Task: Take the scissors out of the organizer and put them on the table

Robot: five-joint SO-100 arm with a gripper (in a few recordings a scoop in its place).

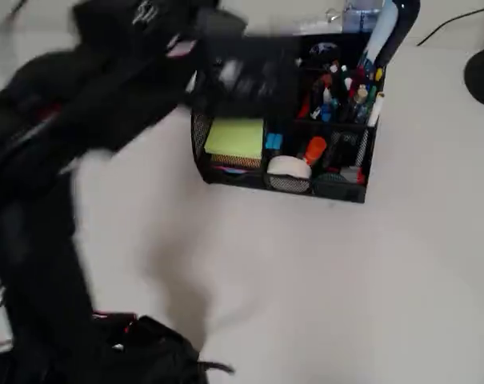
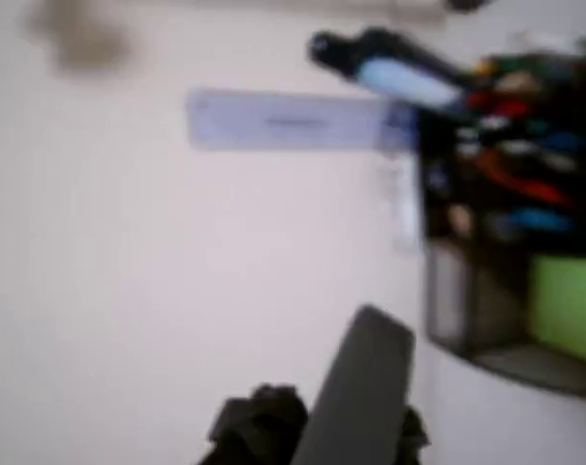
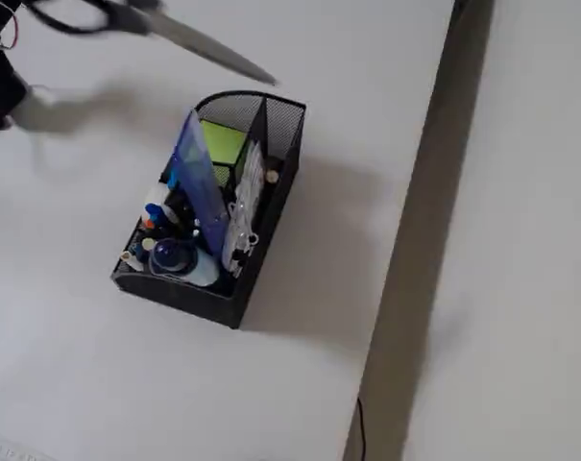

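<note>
The scissors (image 3: 165,31) hang in the air above the table (image 3: 367,144), blurred. Their silver blades point down-right, and the tip is just past the curved end of the black mesh organizer (image 3: 276,125). Their dark handles reach the top left corner of the fixed view, where my black arm enters. In the wrist view the grey blades (image 2: 360,387) rise from my gripper (image 2: 302,436), which is shut on them, beside the organizer (image 2: 467,291). In the overhead view my blurred arm (image 1: 106,88) covers the organizer's (image 1: 354,172) back left part.
The organizer holds yellow-green sticky notes (image 1: 235,138), pens (image 1: 346,92), a blue ruler (image 3: 199,182) and a white tape roll (image 1: 290,166). A dark round object (image 1: 483,76) lies at the overhead view's right edge. The table's edge (image 3: 415,240) runs down the right of the fixed view.
</note>
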